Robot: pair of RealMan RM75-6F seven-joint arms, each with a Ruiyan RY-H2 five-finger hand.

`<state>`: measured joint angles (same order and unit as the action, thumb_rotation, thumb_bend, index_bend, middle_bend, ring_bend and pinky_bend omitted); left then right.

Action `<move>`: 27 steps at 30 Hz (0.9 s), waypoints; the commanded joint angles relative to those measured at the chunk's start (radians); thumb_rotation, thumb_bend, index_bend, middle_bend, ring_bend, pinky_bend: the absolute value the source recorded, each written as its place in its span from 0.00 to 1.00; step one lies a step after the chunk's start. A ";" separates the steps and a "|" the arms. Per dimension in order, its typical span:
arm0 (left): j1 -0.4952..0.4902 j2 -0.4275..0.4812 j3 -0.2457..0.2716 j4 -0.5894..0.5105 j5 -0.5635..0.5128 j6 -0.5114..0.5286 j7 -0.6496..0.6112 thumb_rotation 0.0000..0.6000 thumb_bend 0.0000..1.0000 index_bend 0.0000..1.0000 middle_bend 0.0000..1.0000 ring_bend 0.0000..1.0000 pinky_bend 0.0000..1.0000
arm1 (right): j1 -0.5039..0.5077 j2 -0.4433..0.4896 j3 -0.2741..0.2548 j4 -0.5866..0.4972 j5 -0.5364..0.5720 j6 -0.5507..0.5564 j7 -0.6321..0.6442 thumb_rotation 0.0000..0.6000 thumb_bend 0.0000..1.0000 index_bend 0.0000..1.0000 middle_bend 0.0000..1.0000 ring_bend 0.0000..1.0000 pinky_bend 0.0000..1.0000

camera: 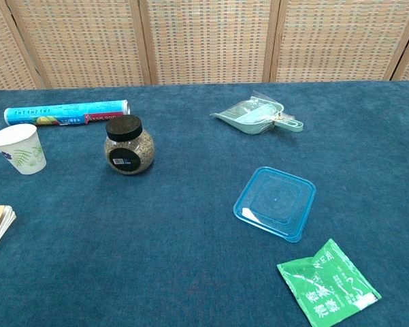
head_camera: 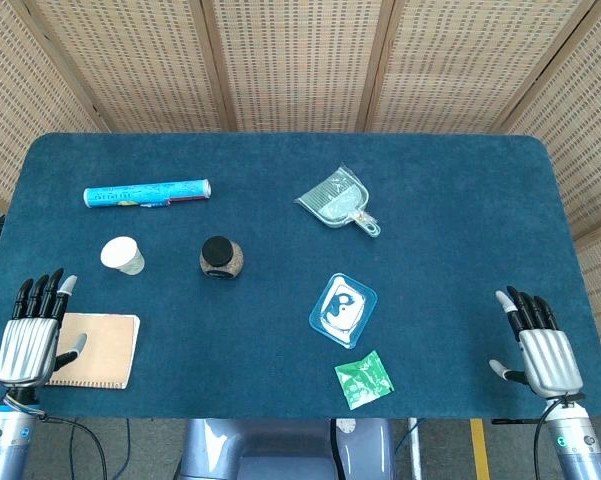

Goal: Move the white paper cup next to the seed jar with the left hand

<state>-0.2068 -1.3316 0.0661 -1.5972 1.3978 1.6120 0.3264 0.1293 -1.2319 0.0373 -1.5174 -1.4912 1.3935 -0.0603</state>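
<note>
The white paper cup (head_camera: pixel 123 256) stands upright on the blue table (head_camera: pixel 450 180), left of the seed jar (head_camera: pixel 222 258) with a gap between them. Only the head view shows the hands: the left hand (head_camera: pixel 35 338) lies at the near left edge, fingers spread and holding nothing, beside a tan notebook (head_camera: pixel 98 350); the right hand (head_camera: pixel 540 346) lies at the near right, likewise open and empty. The chest view alone reveals the cup's leaf print; both views show the jar's black lid (camera: pixel 123 127).
</note>
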 commanded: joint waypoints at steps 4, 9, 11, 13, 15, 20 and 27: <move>0.010 0.006 -0.005 -0.007 0.026 -0.017 -0.011 1.00 0.28 0.00 0.00 0.00 0.00 | 0.001 -0.002 -0.003 0.003 -0.009 0.002 -0.002 1.00 0.01 0.00 0.00 0.00 0.02; 0.019 0.009 -0.010 -0.009 0.043 -0.020 -0.020 1.00 0.28 0.00 0.00 0.00 0.00 | -0.004 -0.005 -0.003 0.003 -0.023 0.021 0.012 1.00 0.01 0.00 0.00 0.00 0.02; 0.021 0.010 -0.014 -0.009 0.047 -0.024 -0.025 1.00 0.28 0.00 0.00 0.00 0.00 | -0.005 -0.008 0.001 0.007 -0.029 0.035 0.019 1.00 0.01 0.00 0.00 0.00 0.02; 0.022 0.011 -0.020 -0.007 0.049 -0.030 -0.031 1.00 0.28 0.00 0.00 0.00 0.00 | -0.009 -0.014 0.009 0.013 -0.035 0.058 0.029 1.00 0.01 0.00 0.00 0.00 0.02; 0.022 0.011 -0.028 -0.003 0.048 -0.040 -0.039 1.00 0.28 0.00 0.00 0.00 0.00 | -0.018 -0.022 0.024 0.024 -0.047 0.103 0.067 1.00 0.01 0.00 0.00 0.00 0.02; 0.030 0.012 -0.036 -0.003 0.056 -0.048 -0.042 1.00 0.28 0.00 0.00 0.00 0.00 | -0.025 -0.029 0.027 0.046 -0.054 0.125 0.099 1.00 0.01 0.00 0.00 0.00 0.02; 0.042 0.017 -0.046 -0.005 0.066 -0.056 -0.056 1.00 0.28 0.00 0.00 0.00 0.00 | -0.032 -0.025 0.026 0.043 -0.060 0.138 0.106 1.00 0.01 0.00 0.00 0.00 0.02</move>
<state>-0.1652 -1.3145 0.0208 -1.6025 1.4639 1.5566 0.2712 0.0978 -1.2573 0.0638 -1.4742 -1.5512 1.5315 0.0457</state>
